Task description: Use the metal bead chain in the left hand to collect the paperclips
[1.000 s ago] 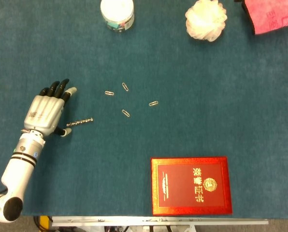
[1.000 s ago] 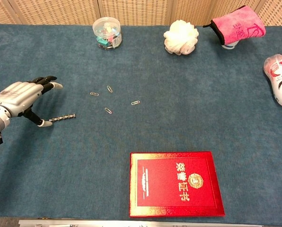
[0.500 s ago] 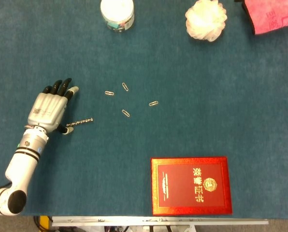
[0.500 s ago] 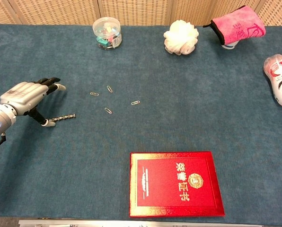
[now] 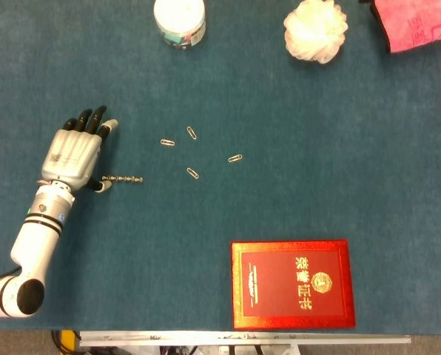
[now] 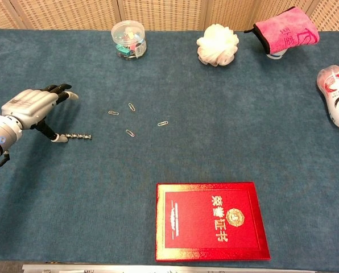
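Near the left edge of the teal worktop (image 5: 294, 96), the left hand (image 5: 74, 156) lies palm down, its fingers stretched toward the far edge, its thumb tip touching the near end of the short metal bead chain (image 5: 123, 179); whether it pinches the chain, I cannot tell. Right of the chain, four small metal paperclips (image 5: 194, 173) lie scattered apart. A red booklet (image 5: 293, 284) sits by the near edge.
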Motion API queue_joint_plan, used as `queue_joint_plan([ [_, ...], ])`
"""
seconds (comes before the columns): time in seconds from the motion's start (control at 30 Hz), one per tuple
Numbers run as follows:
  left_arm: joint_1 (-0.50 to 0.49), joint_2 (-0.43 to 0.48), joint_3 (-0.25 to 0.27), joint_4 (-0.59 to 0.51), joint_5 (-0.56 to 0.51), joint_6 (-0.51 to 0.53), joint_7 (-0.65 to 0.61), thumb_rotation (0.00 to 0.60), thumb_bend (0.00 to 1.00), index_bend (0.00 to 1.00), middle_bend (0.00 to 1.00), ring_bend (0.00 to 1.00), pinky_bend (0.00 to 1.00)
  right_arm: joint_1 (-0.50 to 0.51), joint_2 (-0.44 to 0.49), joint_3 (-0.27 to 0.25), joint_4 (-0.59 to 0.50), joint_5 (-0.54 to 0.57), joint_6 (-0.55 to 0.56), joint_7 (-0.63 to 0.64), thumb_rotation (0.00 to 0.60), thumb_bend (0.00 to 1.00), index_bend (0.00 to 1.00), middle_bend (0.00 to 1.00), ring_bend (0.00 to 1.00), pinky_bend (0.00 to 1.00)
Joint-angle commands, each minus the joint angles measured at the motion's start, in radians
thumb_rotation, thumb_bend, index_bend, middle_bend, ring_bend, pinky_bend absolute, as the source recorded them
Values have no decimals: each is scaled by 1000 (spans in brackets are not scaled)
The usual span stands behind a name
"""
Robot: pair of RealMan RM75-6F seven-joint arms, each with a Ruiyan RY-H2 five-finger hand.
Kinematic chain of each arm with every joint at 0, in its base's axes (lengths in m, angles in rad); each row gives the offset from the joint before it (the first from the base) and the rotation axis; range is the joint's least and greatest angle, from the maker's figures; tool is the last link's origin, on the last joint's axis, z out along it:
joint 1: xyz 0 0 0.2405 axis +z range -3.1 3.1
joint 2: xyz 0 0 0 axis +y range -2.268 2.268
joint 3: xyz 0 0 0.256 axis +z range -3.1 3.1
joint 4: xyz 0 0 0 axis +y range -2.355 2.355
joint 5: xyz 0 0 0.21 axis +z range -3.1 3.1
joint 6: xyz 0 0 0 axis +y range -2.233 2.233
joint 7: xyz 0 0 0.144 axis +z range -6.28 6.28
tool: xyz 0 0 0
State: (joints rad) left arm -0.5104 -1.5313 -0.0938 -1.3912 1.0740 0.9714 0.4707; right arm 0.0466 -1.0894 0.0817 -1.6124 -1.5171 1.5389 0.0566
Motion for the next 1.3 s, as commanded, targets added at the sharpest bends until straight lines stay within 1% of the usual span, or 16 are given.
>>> queue_joint_plan([
  [0.03,-1,0,-1,-6,-3,10,4,600,97,140,0,0,151,0,0,0,0,0,0,0,600,0,267,323,231,461],
  [0.23,1,30,14,-61,-16,12,18,600,97,158,0,0,151,-2,1,1,0,0,6,3,600,0,267,323,231,460],
  [0.3,-2,45,15,-87,-28,4,22,600,97,191,0,0,151,-2,1,1,0,-1,5,2,600,0,267,323,231,460],
  [0.43,-10,67,16,-131,-63,-12,30,600,97,299,0,0,151,-2,0,-1,-1,-4,5,-1,600,0,267,323,231,460],
  [0.53,-17,73,17,-144,-89,-18,41,600,101,355,0,0,151,-2,0,0,-1,-2,4,-1,600,0,267,323,231,460],
  [0.63,-26,69,18,-144,-120,-17,63,600,129,392,0,0,151,-1,0,0,-1,-1,3,0,600,0,267,323,231,460],
  [0.77,-36,55,18,-130,-156,-12,82,600,138,435,0,0,151,0,1,2,0,3,0,4,600,0,267,323,231,460],
  [1.07,-45,30,24,-103,-172,0,78,600,162,495,0,0,151,0,4,3,2,6,-2,11,600,0,267,323,231,460],
  [1.3,-53,28,31,-105,-178,1,80,600,262,522,0,0,151,0,5,3,2,5,-2,12,600,0,268,323,231,460],
])
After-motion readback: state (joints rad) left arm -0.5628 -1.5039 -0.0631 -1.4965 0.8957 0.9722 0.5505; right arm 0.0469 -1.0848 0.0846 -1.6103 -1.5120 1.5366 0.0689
